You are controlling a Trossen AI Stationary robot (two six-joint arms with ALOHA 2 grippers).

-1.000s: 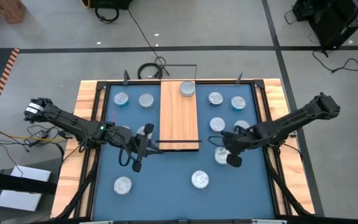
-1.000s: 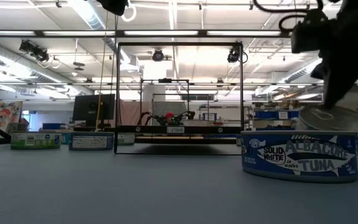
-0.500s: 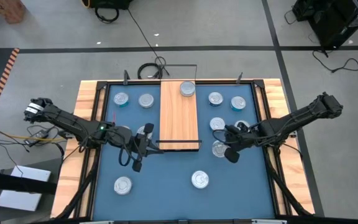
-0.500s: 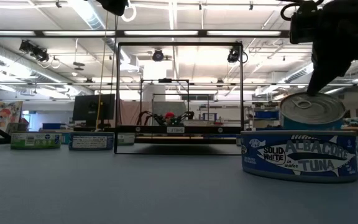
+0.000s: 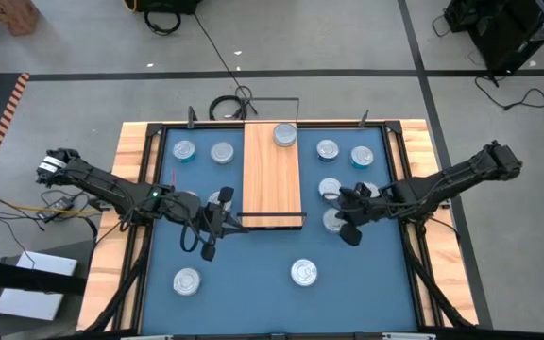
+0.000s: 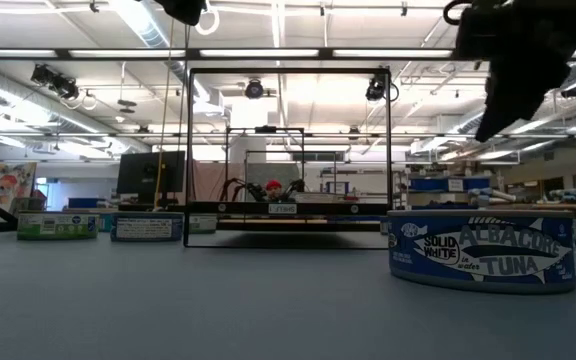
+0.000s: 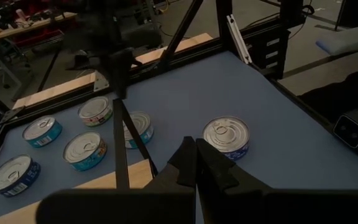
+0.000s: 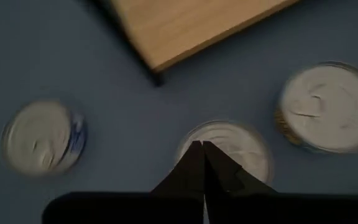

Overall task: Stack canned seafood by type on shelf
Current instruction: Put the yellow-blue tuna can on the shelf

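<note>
The shelf [image 5: 272, 175] lies on the blue table, with one tin [image 5: 284, 134] on its far end. Other tins of canned seafood sit on the table at the far left [image 5: 185, 150], the right [image 5: 362, 156] and the near side [image 5: 303, 273]. My right gripper [image 5: 336, 219] is shut and points down over one tin [image 8: 241, 158] just right of the shelf's near end. In the low view its tip [image 6: 484, 133] hangs well above table level. My left gripper [image 7: 196, 149] is shut and waits off the shelf's near left corner.
The shelf's thin black frame [image 6: 288, 150] rises at its near end, between the two grippers. A blue "albacore tuna" tin [image 6: 481, 250] stands close to the low camera. Two more tins [image 8: 42, 137] [image 8: 328, 106] flank the one under my right gripper.
The tin at my right gripper's tip stood tilted up, its top showing in the low view. It has now dropped flat out of that view and lies a little nearer the far edge. My right gripper has risen slightly and moved toward the shelf, still shut.
</note>
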